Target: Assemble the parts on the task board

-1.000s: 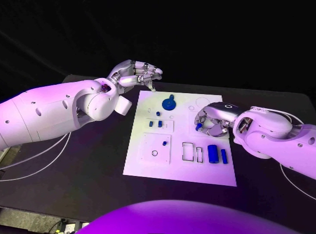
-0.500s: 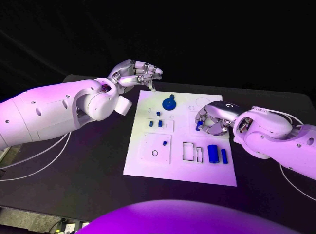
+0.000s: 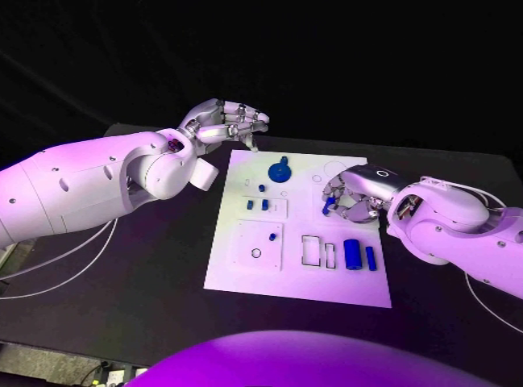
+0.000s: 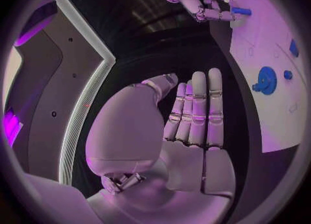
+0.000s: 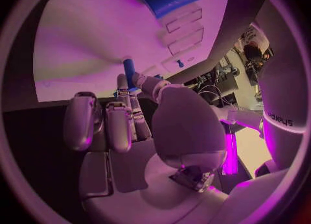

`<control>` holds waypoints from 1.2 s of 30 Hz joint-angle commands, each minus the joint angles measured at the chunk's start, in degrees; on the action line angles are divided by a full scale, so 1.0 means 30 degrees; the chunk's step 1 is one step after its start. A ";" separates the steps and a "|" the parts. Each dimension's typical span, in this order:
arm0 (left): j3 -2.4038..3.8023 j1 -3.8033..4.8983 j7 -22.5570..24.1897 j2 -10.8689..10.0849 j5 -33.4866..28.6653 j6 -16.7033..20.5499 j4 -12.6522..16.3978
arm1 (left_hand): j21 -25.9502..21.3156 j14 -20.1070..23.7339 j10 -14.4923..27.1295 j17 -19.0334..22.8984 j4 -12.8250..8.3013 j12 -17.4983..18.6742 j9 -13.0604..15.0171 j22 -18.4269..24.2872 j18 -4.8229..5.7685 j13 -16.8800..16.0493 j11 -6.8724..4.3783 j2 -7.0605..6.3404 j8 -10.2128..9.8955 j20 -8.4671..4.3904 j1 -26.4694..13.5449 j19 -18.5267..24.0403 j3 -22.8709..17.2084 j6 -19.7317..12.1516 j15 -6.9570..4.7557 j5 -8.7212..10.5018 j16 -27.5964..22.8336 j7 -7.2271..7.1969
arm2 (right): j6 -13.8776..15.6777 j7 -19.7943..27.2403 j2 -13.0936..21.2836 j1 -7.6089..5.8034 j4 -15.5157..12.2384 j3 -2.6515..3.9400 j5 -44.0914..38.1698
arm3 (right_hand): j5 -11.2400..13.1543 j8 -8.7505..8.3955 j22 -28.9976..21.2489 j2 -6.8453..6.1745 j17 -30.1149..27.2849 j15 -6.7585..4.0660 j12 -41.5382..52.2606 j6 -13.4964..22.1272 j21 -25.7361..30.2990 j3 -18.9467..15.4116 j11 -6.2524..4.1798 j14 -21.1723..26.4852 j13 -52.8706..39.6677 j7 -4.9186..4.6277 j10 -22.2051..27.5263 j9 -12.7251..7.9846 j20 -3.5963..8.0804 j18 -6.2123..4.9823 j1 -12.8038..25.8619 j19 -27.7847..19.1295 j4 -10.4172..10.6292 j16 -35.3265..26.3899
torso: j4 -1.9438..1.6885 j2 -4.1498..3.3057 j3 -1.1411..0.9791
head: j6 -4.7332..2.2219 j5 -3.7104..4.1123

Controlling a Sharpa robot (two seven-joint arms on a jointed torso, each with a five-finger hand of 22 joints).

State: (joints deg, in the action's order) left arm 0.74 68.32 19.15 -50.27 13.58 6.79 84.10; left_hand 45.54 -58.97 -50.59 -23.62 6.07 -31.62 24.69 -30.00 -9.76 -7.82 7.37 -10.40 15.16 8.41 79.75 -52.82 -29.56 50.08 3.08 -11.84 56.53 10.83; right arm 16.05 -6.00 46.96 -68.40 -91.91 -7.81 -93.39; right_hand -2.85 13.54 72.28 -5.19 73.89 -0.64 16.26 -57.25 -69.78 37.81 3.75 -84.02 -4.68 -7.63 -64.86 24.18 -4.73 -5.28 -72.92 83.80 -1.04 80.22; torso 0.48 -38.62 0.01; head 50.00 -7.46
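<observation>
R hand [image 3: 352, 196] pinches a small blue peg [image 3: 329, 208], short & round like a stick, just over the white task board [image 3: 244, 270]'s R side. L hand [image 3: 229, 121] fingers nearly straight, holds nothing, past board's far edge.

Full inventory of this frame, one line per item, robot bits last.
Task board: 1, white, middle of the table.
Table: 1, black, under the board.
Round knobbed part: 1, blue, far end of the board.
Large cylinder: 1, blue, lying at the board's right side near the slots.
Slim bar: 1, blue, just right of the large cylinder.
Small parts: a few, blue, around the board's middle; exact count too small to tell.
Small peg: 1, blue, pinched by the right robot hand over the board.
Left robot hand: 1, silver, beyond the board's far left corner, holding nothing.
Right robot hand: 1, silver, over the board's right edge.
</observation>
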 commanded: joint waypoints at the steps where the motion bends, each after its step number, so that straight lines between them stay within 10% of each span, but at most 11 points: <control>1: 0.0010 0.0015 0.0040 0.0056 0.0039 -0.0402 0.0012 | -0.0084 0.0070 0.0120 -0.0020 -0.0096 0.0093 0.0019 0.0032 -0.0240 0.0028 0.0048 0.0074 -0.0061 0.0087 -0.0147 -0.0021 -0.0018 -0.0133 0.0080 -0.0063 -0.0040 0.0065 | 0.0744 -0.0041 0.0177 -0.0171 -0.0454 0.0049 -0.0216 | -0.0136 0.0102 -0.0047 0.0048 -0.0063 -0.0126 -0.0080 -0.0140 0.0040 -0.0028 0.0007 -0.0903 -0.0022 0.0017 -0.0139 0.0578 0.0085 0.0291 -0.0076 0.0267 -0.0163 0.0038 | -0.0010 0.0008 0.0029 | -0.0001 0.0031; 16: 0.0010 0.0013 0.0019 0.0177 0.0046 -0.0452 -0.0071 | -0.0084 0.0070 0.0120 -0.0020 -0.0096 0.0093 0.0019 0.0032 -0.0240 0.0028 0.0048 0.0074 -0.0061 0.0087 -0.0147 -0.0021 -0.0018 -0.0133 0.0080 -0.0063 -0.0040 0.0065 | 0.1383 0.0093 0.0397 -0.0799 -0.3153 0.0244 -0.0015 | -0.0143 0.0128 -0.0073 -0.0058 -0.0159 -0.0109 -0.0161 -0.0097 0.0083 -0.0071 0.0033 -0.0872 -0.0015 -0.0004 -0.0129 0.0622 0.0080 0.0284 0.0013 0.0245 -0.0196 -0.0019 | 0.0034 -0.0003 -0.0015 | -0.0021 -0.0093; 36: 0.0010 0.0013 0.0008 0.0607 0.0046 -0.0430 -0.0106 | -0.0098 0.0091 0.0138 -0.0031 -0.0096 0.0099 0.0039 0.0038 -0.0238 0.0031 0.0056 0.0072 -0.0070 0.0094 -0.0167 -0.0017 -0.0002 -0.0147 0.0087 -0.0062 -0.0041 0.0072 | 0.1397 0.1102 -0.3296 0.1294 -0.2416 -0.0151 0.0076 | -0.0201 0.0128 -0.0176 -0.0011 -0.0311 -0.0097 -0.0234 -0.0028 0.0212 -0.0019 0.0052 -0.0823 -0.0008 -0.0045 -0.0118 0.0649 0.0074 0.0256 0.0024 0.0203 -0.0223 -0.0118 | 0.0021 -0.0051 0.0004 | -0.0001 -0.0443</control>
State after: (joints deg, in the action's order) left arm 0.74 68.32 18.87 -48.58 13.59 6.43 83.62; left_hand 45.54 -58.97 -50.59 -23.65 6.07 -31.62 24.73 -29.94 -9.76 -7.82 7.36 -10.40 15.16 8.41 79.75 -52.82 -29.56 49.87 3.09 -11.84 56.53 11.04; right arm 20.35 -3.68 37.22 -64.67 -99.50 -8.28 -93.24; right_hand -3.05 13.54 71.84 -5.22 73.00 -0.64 15.95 -57.17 -69.53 37.72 3.82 -84.02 -4.65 -7.63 -64.91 24.18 -4.73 -5.29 -72.91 83.79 -1.44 80.21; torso 0.44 -38.74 0.00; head 49.87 -8.60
